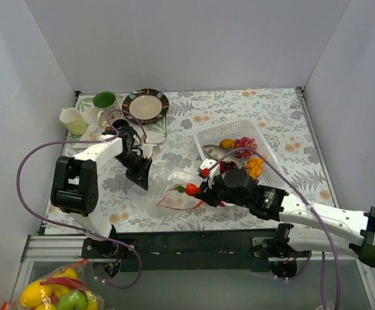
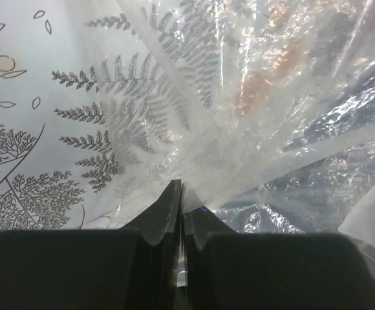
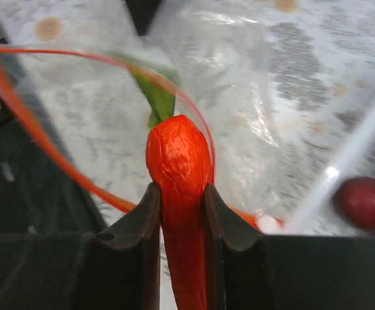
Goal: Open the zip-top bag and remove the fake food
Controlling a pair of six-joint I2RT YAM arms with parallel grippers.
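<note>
The clear zip-top bag (image 1: 174, 187) lies open on the patterned cloth at the front middle, its red-orange zip strip (image 3: 32, 129) forming a loop. My left gripper (image 1: 142, 177) is shut on the bag's far plastic edge (image 2: 194, 187). My right gripper (image 1: 200, 189) is shut on a red chili (image 3: 178, 168) with a green stem, at the bag's mouth; the chili also shows in the top view (image 1: 189, 189). An orange fruit (image 1: 227, 143), red-purple grapes (image 1: 244, 143), a grey fish (image 1: 214, 151) and orange pieces (image 1: 255, 166) lie in the white basket (image 1: 207, 134).
A dark plate (image 1: 145, 105), a green cup (image 1: 104, 101) and a pale cup (image 1: 72, 120) stand at the back left. A bag of yellow lemons and a green apple (image 1: 55, 292) lies below the table's front edge. A dark red piece (image 3: 367, 201) lies right of the chili.
</note>
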